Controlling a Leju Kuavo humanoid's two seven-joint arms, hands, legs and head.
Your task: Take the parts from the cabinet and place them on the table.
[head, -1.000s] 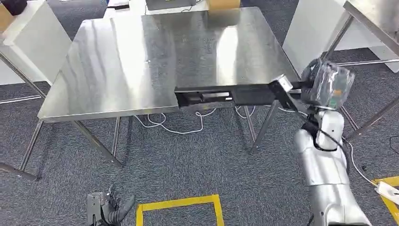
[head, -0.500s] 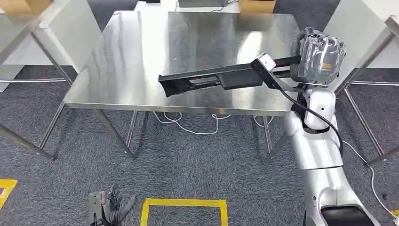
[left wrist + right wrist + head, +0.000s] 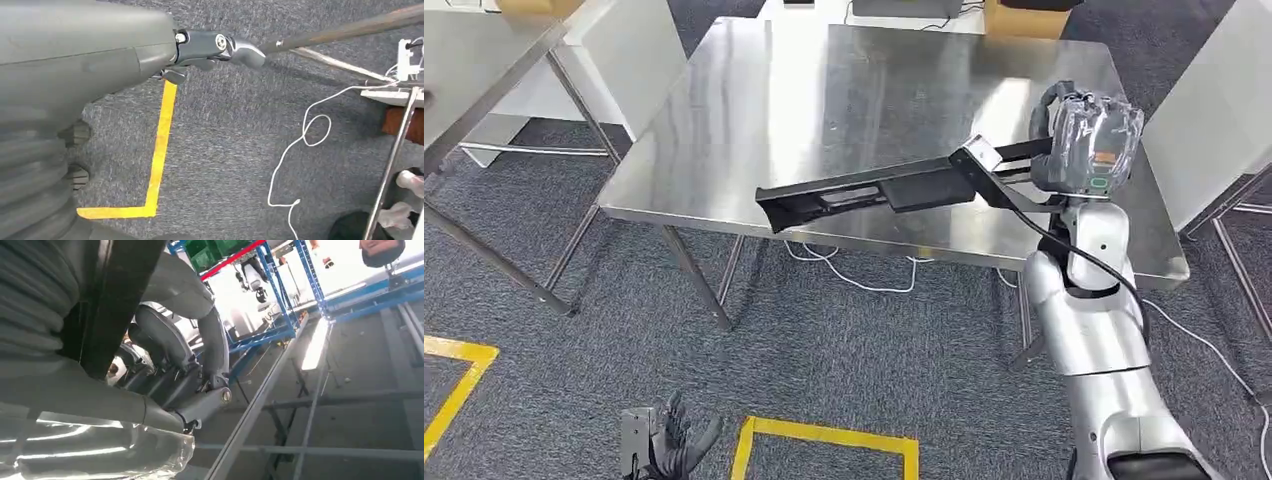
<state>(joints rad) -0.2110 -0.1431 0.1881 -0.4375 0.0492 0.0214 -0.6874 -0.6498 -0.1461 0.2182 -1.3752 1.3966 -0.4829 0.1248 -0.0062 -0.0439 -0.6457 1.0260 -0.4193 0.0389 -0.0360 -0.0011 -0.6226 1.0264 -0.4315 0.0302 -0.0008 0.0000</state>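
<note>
A long black part (image 3: 874, 190) hangs level above the front edge of the steel table (image 3: 724, 150), its free end pointing left. My right hand (image 3: 1086, 142), wrapped in clear plastic, grips the part's right end over the table's right side. In the right wrist view the black part (image 3: 117, 300) runs across the palm with the fingers (image 3: 170, 350) curled round it. My left hand (image 3: 664, 445) hangs low over the carpet, holding nothing, fingers loosely apart; the left wrist view shows its thumb (image 3: 220, 47) above the floor.
A second steel table (image 3: 484, 60) stands at the left and a white panel (image 3: 1214, 110) at the right. Yellow tape (image 3: 824, 440) marks the grey carpet. White cables (image 3: 854, 275) lie under the table. A cardboard box (image 3: 1024, 15) sits at the table's far edge.
The camera has swung, so the table sits further right and nearer in the picture. My right hand has carried the black part from the table's front edge to above its top.
</note>
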